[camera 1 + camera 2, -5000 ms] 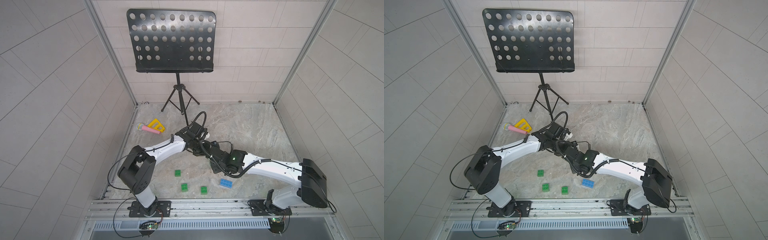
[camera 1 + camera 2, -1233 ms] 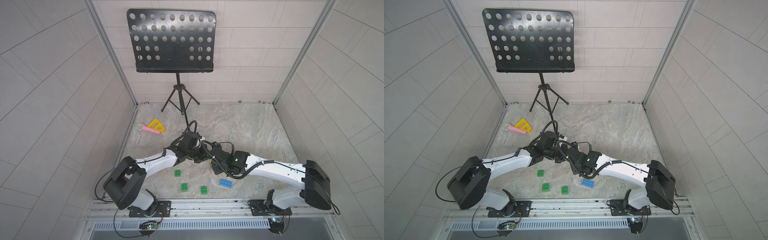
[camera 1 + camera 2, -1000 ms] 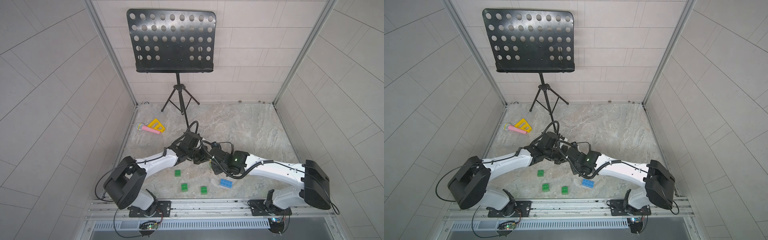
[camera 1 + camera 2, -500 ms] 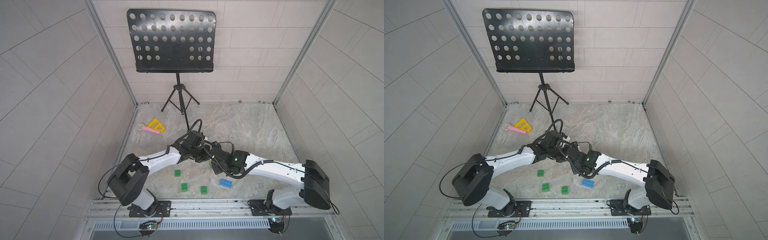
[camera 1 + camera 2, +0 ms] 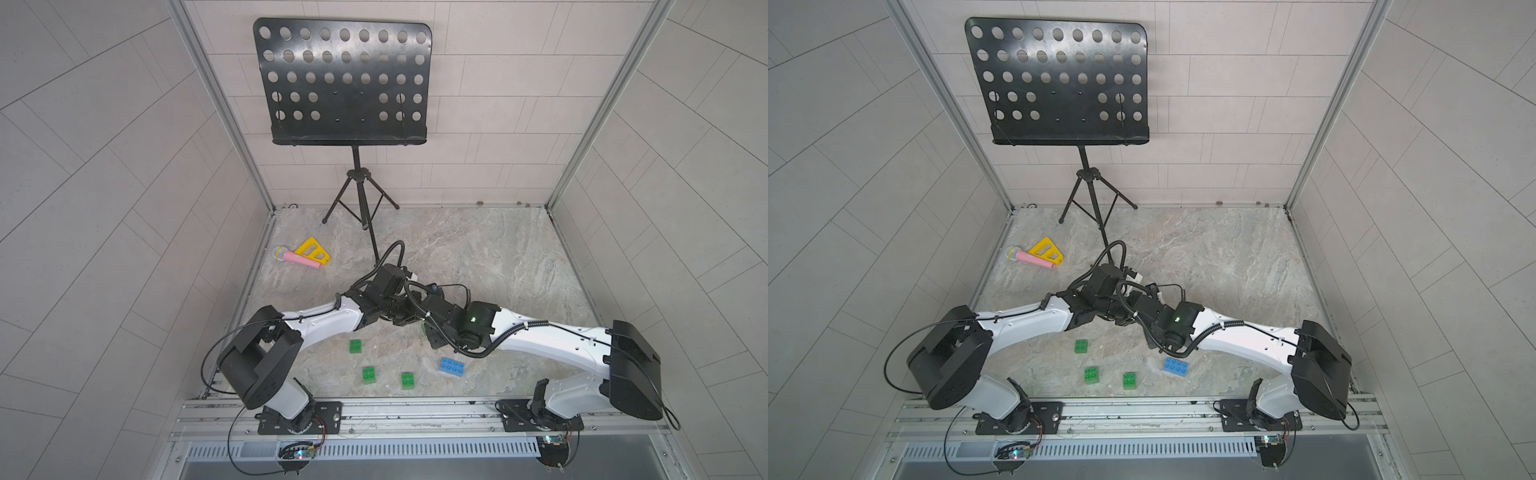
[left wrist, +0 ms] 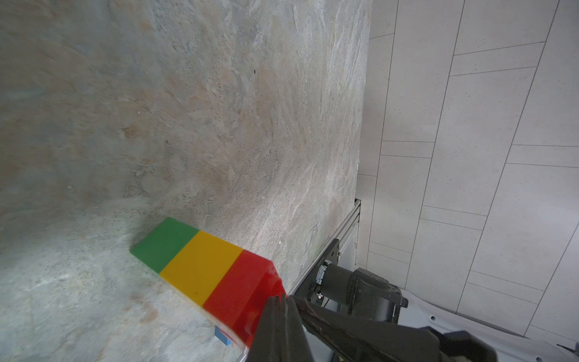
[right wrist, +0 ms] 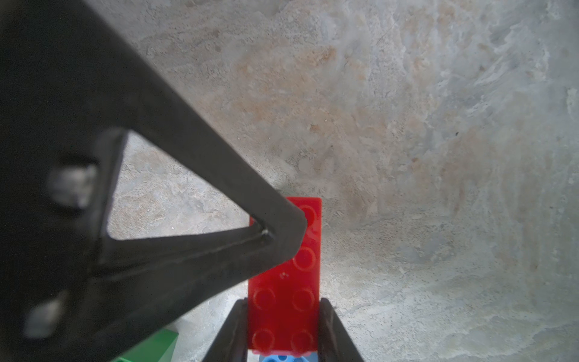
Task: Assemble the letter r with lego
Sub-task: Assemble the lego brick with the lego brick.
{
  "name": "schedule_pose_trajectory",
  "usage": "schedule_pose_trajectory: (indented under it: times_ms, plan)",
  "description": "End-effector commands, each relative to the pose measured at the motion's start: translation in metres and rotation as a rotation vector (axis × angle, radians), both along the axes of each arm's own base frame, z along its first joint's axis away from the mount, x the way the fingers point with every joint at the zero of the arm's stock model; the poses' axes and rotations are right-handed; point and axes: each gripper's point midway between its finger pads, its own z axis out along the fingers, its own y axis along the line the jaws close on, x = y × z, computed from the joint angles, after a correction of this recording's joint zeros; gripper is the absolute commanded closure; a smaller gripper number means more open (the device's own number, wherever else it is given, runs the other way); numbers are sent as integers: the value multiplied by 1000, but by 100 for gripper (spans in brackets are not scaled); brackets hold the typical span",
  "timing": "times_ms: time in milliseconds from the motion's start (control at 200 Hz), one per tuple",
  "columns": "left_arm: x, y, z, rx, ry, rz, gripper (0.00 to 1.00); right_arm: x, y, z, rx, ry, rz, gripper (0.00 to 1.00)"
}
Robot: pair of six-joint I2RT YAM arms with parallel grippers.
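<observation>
Steadily: right claw [image 7: 283, 305] grasps the red brick [image 7: 291, 282]; left claw [image 7: 279, 233], clenched empty, should press its studs squarely; green bricks [image 5: 355, 346] wait at six o'clock.

Blue brick [image 5: 1175, 367] near green brick [image 5: 1129, 380]

Both top views hang high over the front rail [image 5: 415, 411], looking steeply down and toward the stand [image 5: 340, 83]; they share nearly the whole floor [image 5: 478, 249]. The left wrist view sits low and close, facing along the stack [image 6: 200, 266] and across the floor to a tiled wall [image 6: 470, 156]. The right wrist view looks down from very near on the red brick [image 7: 285, 297], which both wrist views share
</observation>
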Motion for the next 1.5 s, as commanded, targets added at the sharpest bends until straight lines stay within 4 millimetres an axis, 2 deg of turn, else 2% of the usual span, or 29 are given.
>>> schedule_pose_trajectory:
  times_ms: [0, 60, 135, 265, 420, 580, 816, 906, 1156, 1326, 1496]
  plan:
    - [-39, 64, -103, 380, 232, 83, 100, -7, -2, -2, -7, 29, 9, 100]
    - [-40, 65, -105, 383, 235, 83, 100, -7, -4, -2, -13, 30, 4, 94]
    - [-40, 64, -104, 379, 234, 84, 100, -7, -7, 2, -18, 23, -3, 82]
    - [-37, 62, -98, 362, 224, 89, 100, -5, -10, 13, -14, 1, -15, 65]
    - [-36, 62, -95, 357, 217, 95, 100, -1, -15, 25, -13, -18, -31, 52]
    - [-39, 64, -97, 358, 223, 95, 100, 3, -19, 36, -9, -33, -51, 42]
    - [-39, 62, -95, 343, 219, 97, 100, 12, -27, 41, 8, -48, -82, 41]
    - [-36, 56, -89, 309, 213, 94, 100, 14, -29, 42, 15, -43, -86, 42]
    - [-17, 24, -48, 146, 165, 78, 100, 17, -34, 51, 41, -55, -102, 42]
    - [-6, 8, -18, 68, 138, 75, 100, 18, -38, 55, 52, -59, -112, 42]
    - [2, -2, 16, -2, 102, 77, 95, 20, -41, 60, 66, -69, -120, 41]
